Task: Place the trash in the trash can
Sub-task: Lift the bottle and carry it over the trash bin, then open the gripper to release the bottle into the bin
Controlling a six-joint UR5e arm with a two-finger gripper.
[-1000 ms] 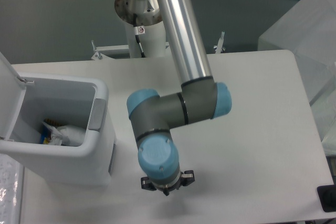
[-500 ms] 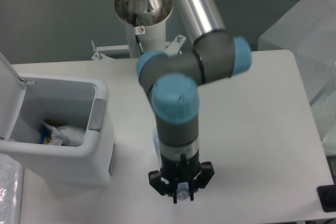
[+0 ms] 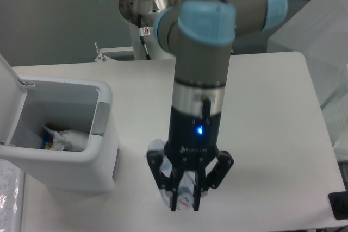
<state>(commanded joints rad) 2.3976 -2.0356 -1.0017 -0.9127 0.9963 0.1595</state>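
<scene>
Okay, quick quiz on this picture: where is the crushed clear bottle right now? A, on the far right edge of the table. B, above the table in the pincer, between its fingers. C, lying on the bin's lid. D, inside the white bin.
B: the crushed clear bottle is held above the table by the pincer, whose fingers grip it; the bin holds other items, not the bottle.

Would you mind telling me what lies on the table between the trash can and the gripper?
In the camera view, only bare white table separates the trash can from the gripper, which holds up the crushed bottle.
</scene>
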